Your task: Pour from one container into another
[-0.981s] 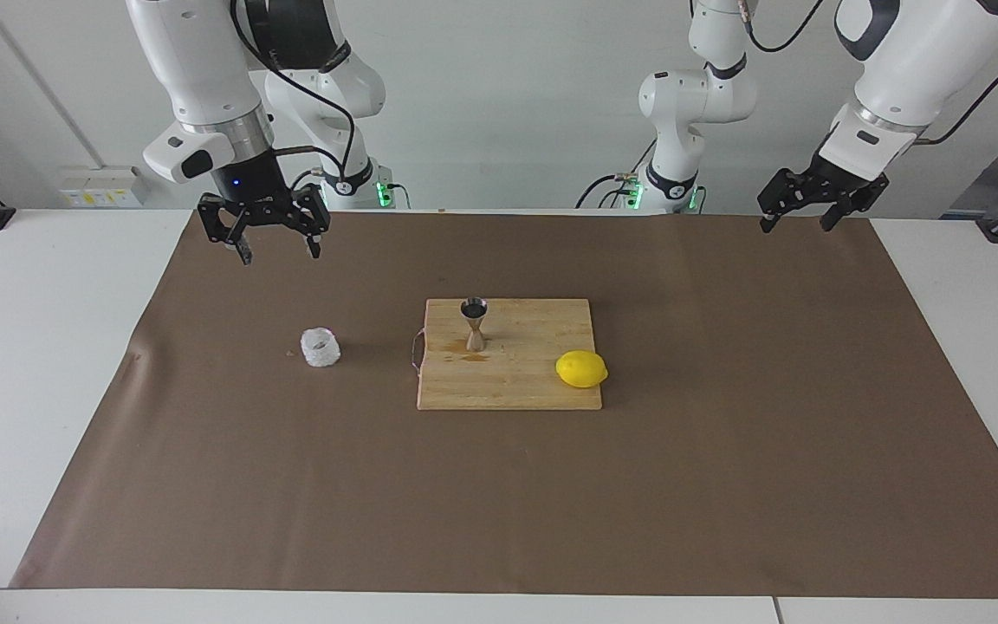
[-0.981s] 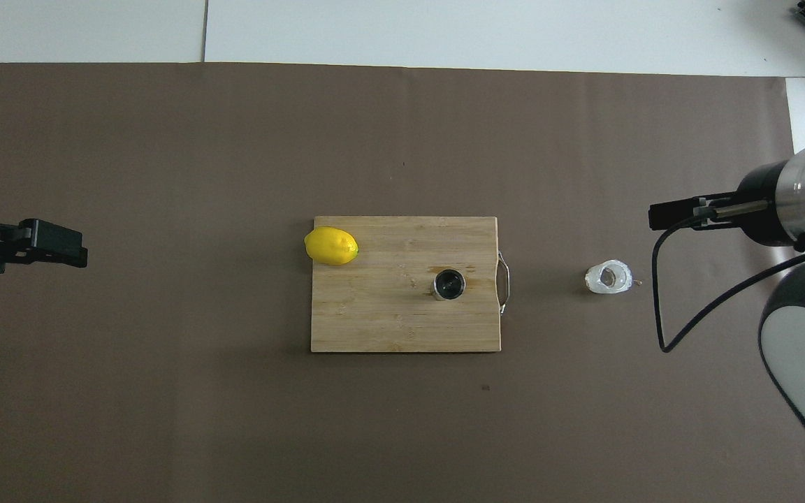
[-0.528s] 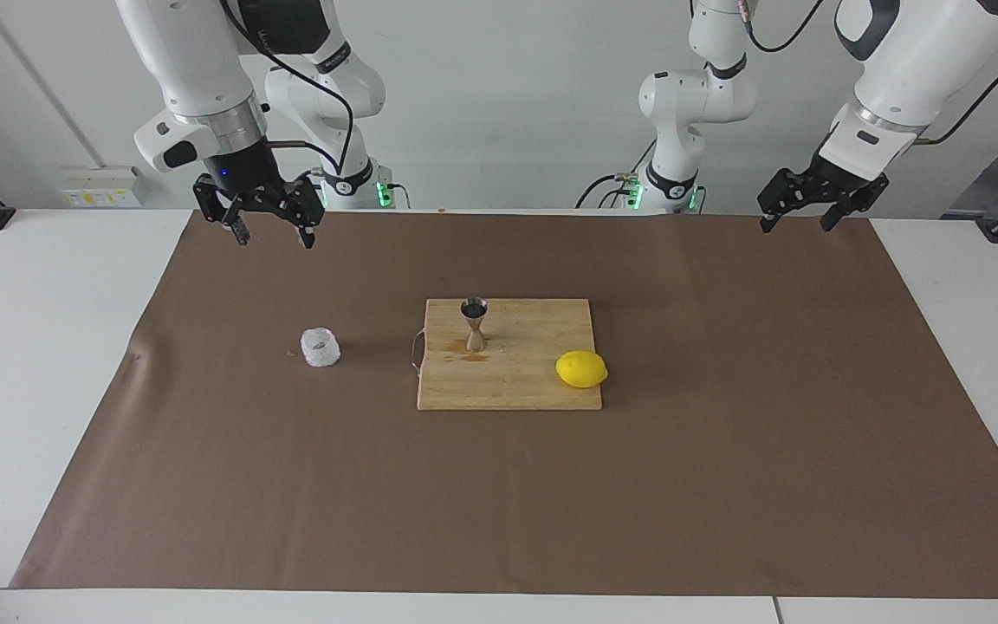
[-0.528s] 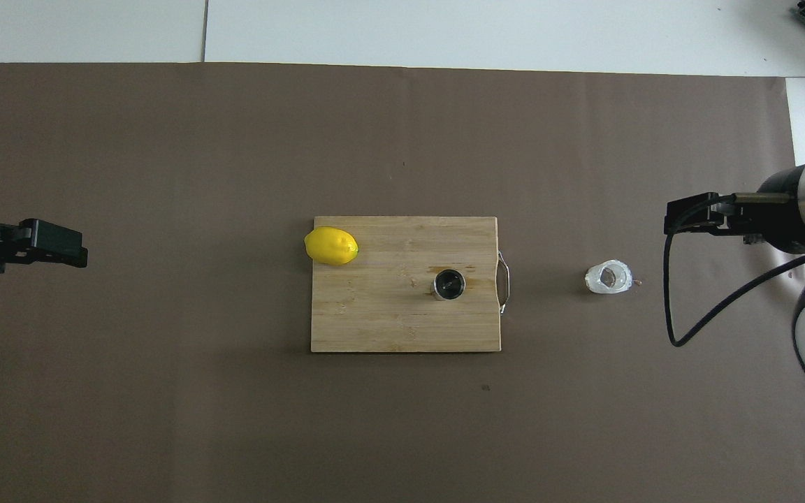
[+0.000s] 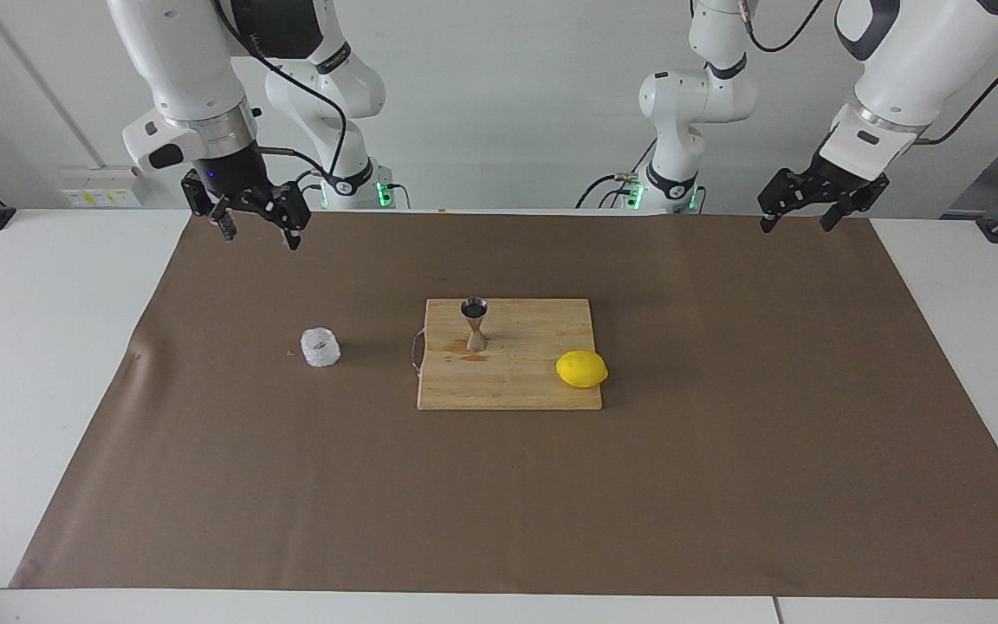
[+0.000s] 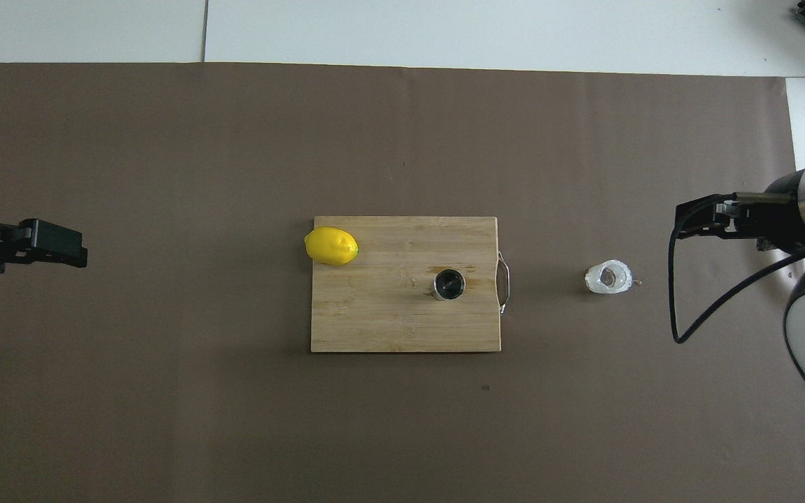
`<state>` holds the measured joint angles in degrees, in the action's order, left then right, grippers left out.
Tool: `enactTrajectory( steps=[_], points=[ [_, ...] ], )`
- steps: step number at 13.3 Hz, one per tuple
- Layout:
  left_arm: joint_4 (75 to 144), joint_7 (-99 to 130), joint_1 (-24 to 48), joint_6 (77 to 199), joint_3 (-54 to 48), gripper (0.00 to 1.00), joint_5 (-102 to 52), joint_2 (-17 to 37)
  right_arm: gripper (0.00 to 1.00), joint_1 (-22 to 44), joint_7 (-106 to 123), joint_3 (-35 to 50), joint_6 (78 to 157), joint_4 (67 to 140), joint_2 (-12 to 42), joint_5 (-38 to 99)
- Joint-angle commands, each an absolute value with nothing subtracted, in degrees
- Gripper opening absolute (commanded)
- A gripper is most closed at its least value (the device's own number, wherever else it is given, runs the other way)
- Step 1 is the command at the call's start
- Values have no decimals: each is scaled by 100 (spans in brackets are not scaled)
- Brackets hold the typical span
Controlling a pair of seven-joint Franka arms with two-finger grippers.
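Glass, ribbed and clear, the cup (image 5: 320, 347) stood alone on the brown mat (image 5: 724, 485) toward the right arm's end, well apart from the cutting board (image 5: 516, 386). On that board the steel jigger (image 5: 474, 324) stood upright, a lemon (image 5: 581, 369) at its edge. The right gripper (image 5: 256, 227) hung spread and empty over the mat's right side; the left gripper (image 5: 798, 220) waited likewise, fingers parted, empty.
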<state>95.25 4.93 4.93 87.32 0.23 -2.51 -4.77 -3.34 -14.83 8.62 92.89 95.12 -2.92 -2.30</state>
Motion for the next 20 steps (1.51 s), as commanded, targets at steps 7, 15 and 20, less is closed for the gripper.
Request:
enactTrajectory(
  steps=[7,15,20],
  points=[
    [9606,562,510,8675,26,100,-132,-589,100,325,-1556,9,9044,9457,-281,-290],
    [9606,563,501,8675,26,100,-141,-598,100,237,-1485,9,9044,9536,-308,-105],
    [9615,563,510,8666,26,100,-132,-598,100,229,-1222,9,9123,9589,-316,-27]
  ],
)
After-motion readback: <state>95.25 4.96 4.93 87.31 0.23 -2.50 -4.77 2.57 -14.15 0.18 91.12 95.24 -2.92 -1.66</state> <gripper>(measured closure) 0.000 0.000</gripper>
